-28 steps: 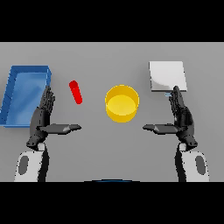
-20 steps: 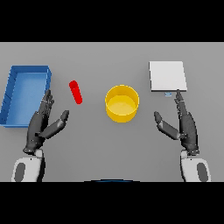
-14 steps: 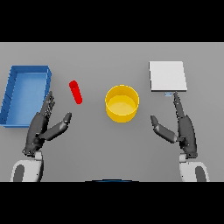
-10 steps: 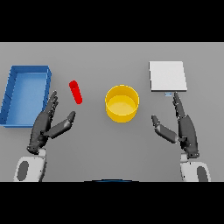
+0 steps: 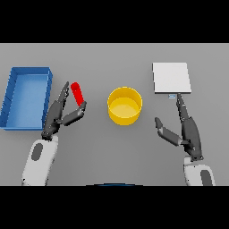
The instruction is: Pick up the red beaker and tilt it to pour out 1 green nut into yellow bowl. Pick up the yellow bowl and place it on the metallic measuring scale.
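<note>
Here the red beaker (image 5: 77, 93) stands on the grey surface (image 5: 112, 147) between the left hand's (image 5: 60, 115) spread fingers (image 5: 63, 94) and thumb — untouched. The right hand (image 5: 185, 131) rests open, right of the yellow bowl (image 5: 125, 105).

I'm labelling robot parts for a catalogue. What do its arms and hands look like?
Each forearm is a rounded white shell with a grey oval inset. The left hand and right hand are dark grey, with slim segmented fingers and a thumb. No cables or markings show.
</note>
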Robot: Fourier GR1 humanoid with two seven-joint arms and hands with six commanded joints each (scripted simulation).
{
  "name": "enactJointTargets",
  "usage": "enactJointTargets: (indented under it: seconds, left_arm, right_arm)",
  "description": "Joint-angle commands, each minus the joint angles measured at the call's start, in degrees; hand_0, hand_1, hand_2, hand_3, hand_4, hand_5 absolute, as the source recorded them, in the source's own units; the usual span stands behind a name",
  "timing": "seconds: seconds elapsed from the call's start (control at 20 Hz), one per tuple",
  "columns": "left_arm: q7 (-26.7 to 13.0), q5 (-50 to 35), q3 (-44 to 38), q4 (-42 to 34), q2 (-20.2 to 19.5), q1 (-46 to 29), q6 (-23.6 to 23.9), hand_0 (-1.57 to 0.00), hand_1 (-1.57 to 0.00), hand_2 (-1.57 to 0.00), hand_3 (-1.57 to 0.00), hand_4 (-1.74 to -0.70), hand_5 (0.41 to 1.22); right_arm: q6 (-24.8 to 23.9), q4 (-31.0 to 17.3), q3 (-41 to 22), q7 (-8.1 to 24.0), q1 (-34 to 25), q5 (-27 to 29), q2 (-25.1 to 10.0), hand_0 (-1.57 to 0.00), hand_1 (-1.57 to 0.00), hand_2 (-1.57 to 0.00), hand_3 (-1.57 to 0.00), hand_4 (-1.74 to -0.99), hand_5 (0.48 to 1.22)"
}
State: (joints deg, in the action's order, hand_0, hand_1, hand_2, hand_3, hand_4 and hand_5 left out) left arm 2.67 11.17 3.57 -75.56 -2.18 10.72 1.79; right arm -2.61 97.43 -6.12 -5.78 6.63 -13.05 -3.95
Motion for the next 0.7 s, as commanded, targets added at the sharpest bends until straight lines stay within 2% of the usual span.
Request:
enactJointTargets:
  seconds: [0.0,0.3,0.5,0.65]
  left_arm:
    - [0.55,-0.24,-0.82,1.95,-0.41,1.31,0.02,0.0,0.0,0.0,0.0,-1.27,0.673]
    - [1.36,-0.23,-2.04,8.93,-0.15,7.49,0.1,0.0,0.0,0.0,0.0,-1.3,0.689]
    - [0.76,0.12,-2.64,13.12,0.13,11.33,0.49,0.0,0.0,0.0,0.0,-1.29,0.684]
    - [1.67,-0.23,-3.42,15.89,-0.07,13.42,0.15,0.0,0.0,0.0,0.0,-1.29,0.683]
  right_arm:
    - [-0.04,0.09,-0.22,-0.79,0.43,-0.39,-0.11,0.0,0.0,0.0,0.0,-1.274,0.635]
    - [0.14,-0.16,0.78,0.86,-0.74,0.34,-0.86,0.0,0.0,0.0,0.0,-1.27,0.642]
    - [0.47,0.61,0.45,-0.25,0.28,0.54,-0.7,0.0,0.0,0.0,0.0,-1.269,0.643]
    - [0.19,1.24,0.73,0.49,0.58,0.82,-0.58,0.0,0.0,0.0,0.0,-1.265,0.638]
